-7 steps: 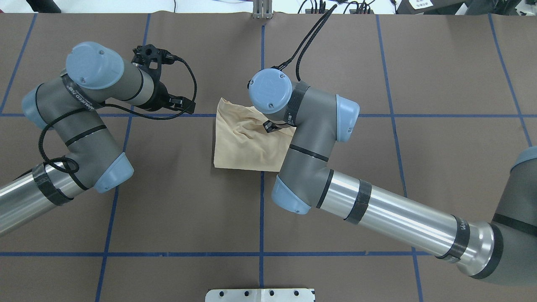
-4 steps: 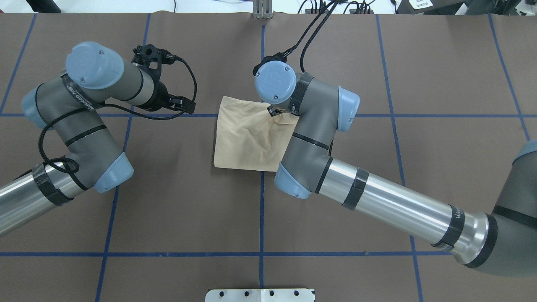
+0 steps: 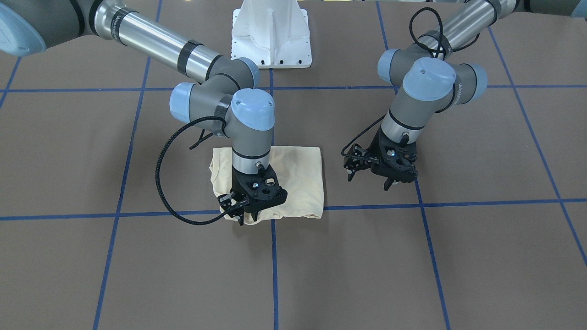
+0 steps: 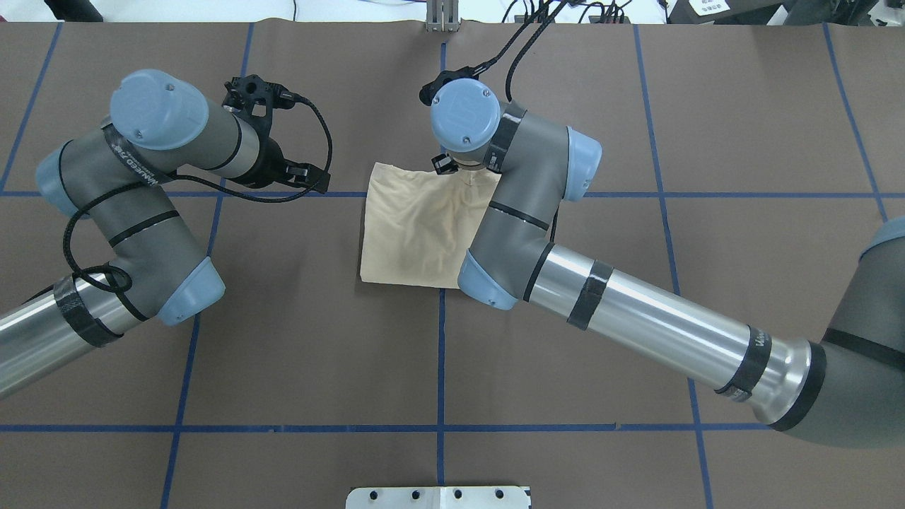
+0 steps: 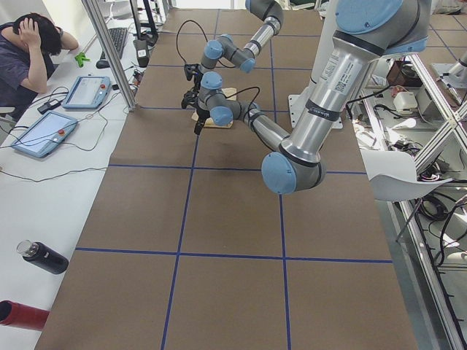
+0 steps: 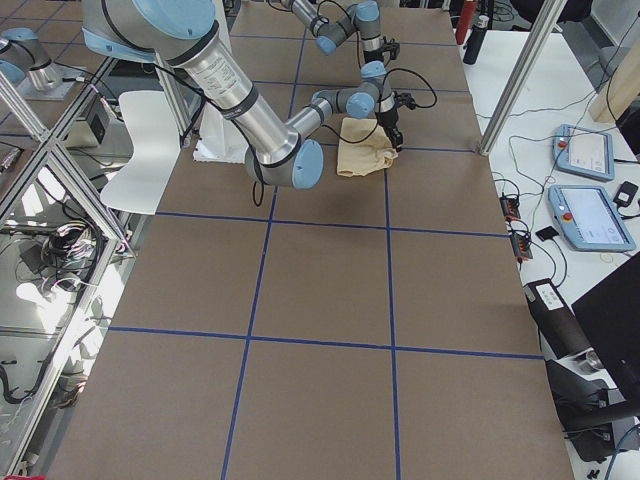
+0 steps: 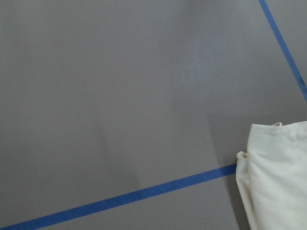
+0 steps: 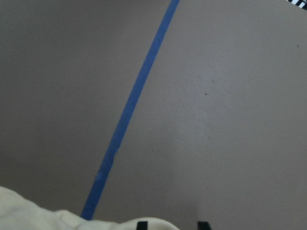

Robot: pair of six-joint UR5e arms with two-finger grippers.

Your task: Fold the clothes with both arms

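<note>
One folded T-shirt (image 3: 298,169), right pincer (image 3: 247,218) over its edge

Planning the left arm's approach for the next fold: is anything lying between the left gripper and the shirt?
Nothing visible does. Only bare brown table separates the left gripper from the shirt; the right gripper is over the shirt's opposite corner.

Thin matt cloth T-shirt (image 4: 413,233)

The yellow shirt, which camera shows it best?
Overhead: the shirt lies mostly uncovered, one edge under the right arm. From the front that arm hides its middle; side views show it small; wrist cameras only corners.
</note>
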